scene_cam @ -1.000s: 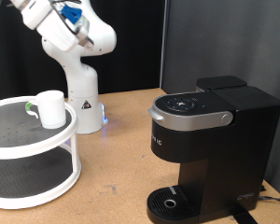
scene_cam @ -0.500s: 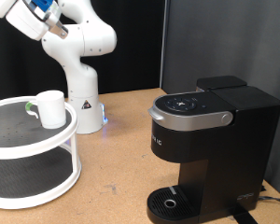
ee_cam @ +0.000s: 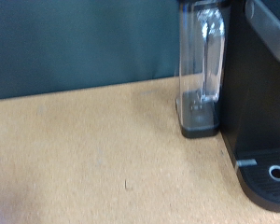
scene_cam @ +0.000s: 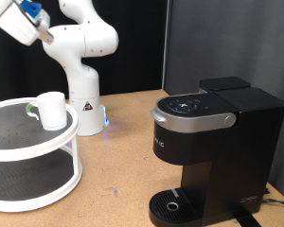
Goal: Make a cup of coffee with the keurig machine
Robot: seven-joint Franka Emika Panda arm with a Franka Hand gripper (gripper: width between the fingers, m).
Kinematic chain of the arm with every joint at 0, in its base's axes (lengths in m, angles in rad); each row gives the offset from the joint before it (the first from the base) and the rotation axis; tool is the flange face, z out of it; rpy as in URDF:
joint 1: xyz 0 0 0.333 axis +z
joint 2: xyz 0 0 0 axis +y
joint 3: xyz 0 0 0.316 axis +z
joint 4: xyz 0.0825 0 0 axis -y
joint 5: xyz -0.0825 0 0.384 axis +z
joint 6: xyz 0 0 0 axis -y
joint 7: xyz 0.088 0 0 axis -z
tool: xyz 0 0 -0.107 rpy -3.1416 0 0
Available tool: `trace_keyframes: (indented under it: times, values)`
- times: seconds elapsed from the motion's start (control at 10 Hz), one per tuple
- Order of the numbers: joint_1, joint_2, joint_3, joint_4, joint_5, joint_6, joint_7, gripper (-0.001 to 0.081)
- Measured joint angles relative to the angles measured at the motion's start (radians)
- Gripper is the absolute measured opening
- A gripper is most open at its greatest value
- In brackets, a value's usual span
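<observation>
Claw in view (1 cup (scene_cam: 52,110), 1 keurig machine (scene_cam: 210,151))

The table (scene_cam: 123,151) is a bare brown board — matte, lightly scuffed. The gripper's fingers show in the exterior view, so nearness is reckoned from the raised arm at the exterior view's top left. Nearest beneath it stands a white two-tier round rack (scene_cam: 47,161) at the exterior view's left edge. Just beside the rack sits the white arm base (scene_cam: 85,109). Farthest off — at the exterior view's lower right — stands the keurig machine (scene_cam: 213,151), its round-fronted drip tray (ee_cam: 269,179) resting on the wood.
</observation>
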State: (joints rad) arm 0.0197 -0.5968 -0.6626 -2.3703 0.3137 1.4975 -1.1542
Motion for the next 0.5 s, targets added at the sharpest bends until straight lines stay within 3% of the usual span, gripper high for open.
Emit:
trace_keyframes:
  times: [0.3, 0.5]
  values:
    - [-0.022, -0.007, -0.086, 0.023, -0.034, -0.002, -0.11, 0.0]
    - [-0.025, -0.005, -0.131, 0.05, -0.038, -0.026, -0.121, 0.0]
